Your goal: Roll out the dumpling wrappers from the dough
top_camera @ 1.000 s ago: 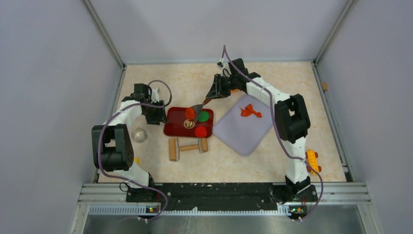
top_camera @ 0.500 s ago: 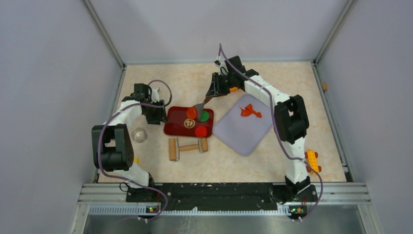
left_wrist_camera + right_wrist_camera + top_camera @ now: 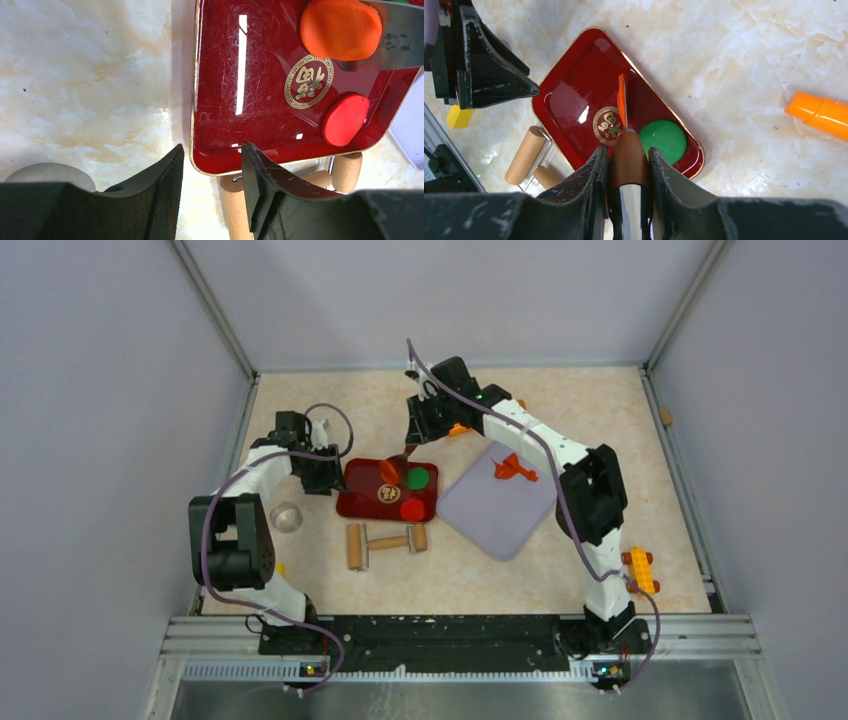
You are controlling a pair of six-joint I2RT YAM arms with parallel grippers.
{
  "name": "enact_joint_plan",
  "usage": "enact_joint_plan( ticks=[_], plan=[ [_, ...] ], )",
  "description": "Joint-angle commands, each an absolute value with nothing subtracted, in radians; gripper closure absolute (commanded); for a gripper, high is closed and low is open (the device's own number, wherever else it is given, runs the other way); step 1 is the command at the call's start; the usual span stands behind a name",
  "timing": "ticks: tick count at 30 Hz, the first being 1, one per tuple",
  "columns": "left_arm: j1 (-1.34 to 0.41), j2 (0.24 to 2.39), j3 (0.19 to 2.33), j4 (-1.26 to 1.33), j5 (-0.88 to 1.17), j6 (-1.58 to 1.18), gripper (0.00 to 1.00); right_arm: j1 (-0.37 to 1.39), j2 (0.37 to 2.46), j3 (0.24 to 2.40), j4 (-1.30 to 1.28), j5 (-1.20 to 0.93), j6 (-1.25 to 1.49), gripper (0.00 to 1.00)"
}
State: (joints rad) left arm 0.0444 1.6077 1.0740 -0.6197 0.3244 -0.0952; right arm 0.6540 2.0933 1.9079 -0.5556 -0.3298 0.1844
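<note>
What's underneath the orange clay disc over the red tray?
A brown-handled metal spatula, held in the right fingers, carries the orange-red clay disc on its blade. The glossy red tray lies below; the patch behind them is covered.

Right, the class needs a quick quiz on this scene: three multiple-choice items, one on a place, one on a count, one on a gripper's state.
1. Where does the wooden rolling pin lie?
A inside the tray; B on the table, by the red tray's near edge; C leaning against the back wall.
2. How many clay discs are at the tray?
A one; B two; C three.
3. What is the right gripper doing?
A hanging open, empty; B shut on a brown-handled tool; C shut on the rolling pin.

Answers:
1 B, the pin rests on bare table just outside the tray.
2 C, an orange disc, a green disc and a red disc show.
3 B, both fingers press the handle.
</note>
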Motion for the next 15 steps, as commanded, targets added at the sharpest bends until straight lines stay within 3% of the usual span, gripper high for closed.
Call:
enact_joint_plan(
  ticks=[1, 15],
  plan=[
    [0.047, 1.615, 1.099, -0.587, 0.351, -0.104, 0.51, 0.676, 2.01, 1.959, -0.558, -0.301, 0.132, 1.0],
    [0.047, 1.61, 1.092, -0.586, 0.339, -0.095, 0.51, 0.678, 1.99, 1.948, -0.514, -0.458, 0.232, 1.0]
  ],
)
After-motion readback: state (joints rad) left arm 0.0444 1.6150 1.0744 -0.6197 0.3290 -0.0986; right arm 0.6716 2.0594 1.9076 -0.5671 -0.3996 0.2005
